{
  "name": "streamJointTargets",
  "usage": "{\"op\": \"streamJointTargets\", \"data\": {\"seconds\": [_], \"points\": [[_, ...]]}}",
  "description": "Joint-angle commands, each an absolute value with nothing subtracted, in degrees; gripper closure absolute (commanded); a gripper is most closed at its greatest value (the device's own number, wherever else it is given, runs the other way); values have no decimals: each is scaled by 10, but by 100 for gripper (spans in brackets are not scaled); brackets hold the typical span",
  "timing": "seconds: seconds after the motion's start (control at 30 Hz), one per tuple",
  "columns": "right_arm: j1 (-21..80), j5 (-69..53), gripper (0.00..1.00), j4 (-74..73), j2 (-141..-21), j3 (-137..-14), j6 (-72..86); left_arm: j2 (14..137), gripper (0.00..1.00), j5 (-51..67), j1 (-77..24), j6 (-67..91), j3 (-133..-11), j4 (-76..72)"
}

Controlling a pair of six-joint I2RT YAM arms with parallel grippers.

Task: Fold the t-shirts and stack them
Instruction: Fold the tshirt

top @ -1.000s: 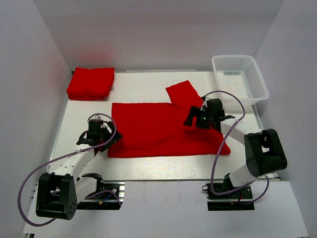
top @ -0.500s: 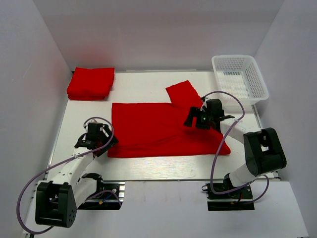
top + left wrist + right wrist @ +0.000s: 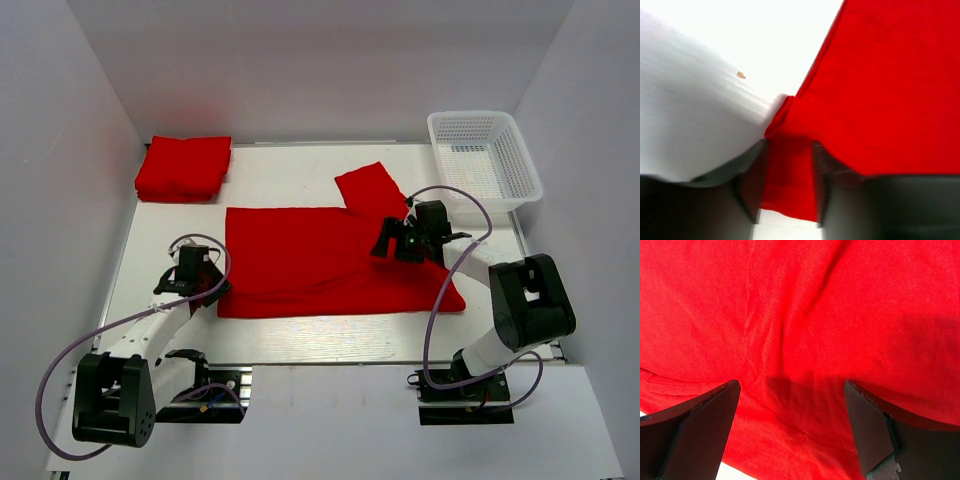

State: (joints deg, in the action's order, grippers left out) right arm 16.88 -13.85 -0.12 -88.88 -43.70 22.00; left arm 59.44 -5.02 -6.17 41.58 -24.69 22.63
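Note:
A bright red t-shirt (image 3: 320, 260) lies spread flat in the middle of the white table (image 3: 285, 170), one sleeve (image 3: 370, 188) sticking out at its back right. Folded red t-shirts (image 3: 183, 167) are stacked at the back left corner. My left gripper (image 3: 203, 288) sits at the spread shirt's near left corner. In the left wrist view its fingers (image 3: 752, 185) are still apart, closing on a bunched fold of the red cloth (image 3: 789, 175). My right gripper (image 3: 395, 240) hovers over the shirt's right part, open, with flat cloth (image 3: 790, 340) below its fingers (image 3: 705, 425).
A white plastic mesh basket (image 3: 485, 150) stands at the back right corner, just behind the right arm. White walls close in the table on the left, back and right. Both arm bases and their purple cables sit at the near edge.
My left gripper has slid a little toward the shirt's near left corner and partly closed its fingers around the cloth edge. The right gripper has stayed open over the shirt.

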Motion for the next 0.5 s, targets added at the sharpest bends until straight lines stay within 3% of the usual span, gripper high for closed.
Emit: {"op": "streamJointTargets", "data": {"seconds": [0.0, 0.1, 0.2, 0.47], "points": [[167, -140, 10, 1, -891, -451, 214, 591, 60, -43, -60, 414, -243, 207], [167, -144, 10, 1, -895, -454, 215, 577, 86, -38, -60, 421, -243, 207], [167, -145, 10, 1, -897, -455, 215, 570, 99, -43, -60, 421, -248, 214], [167, -139, 10, 1, -892, -453, 215, 570, 100, -18, -60, 405, -242, 171]]}}
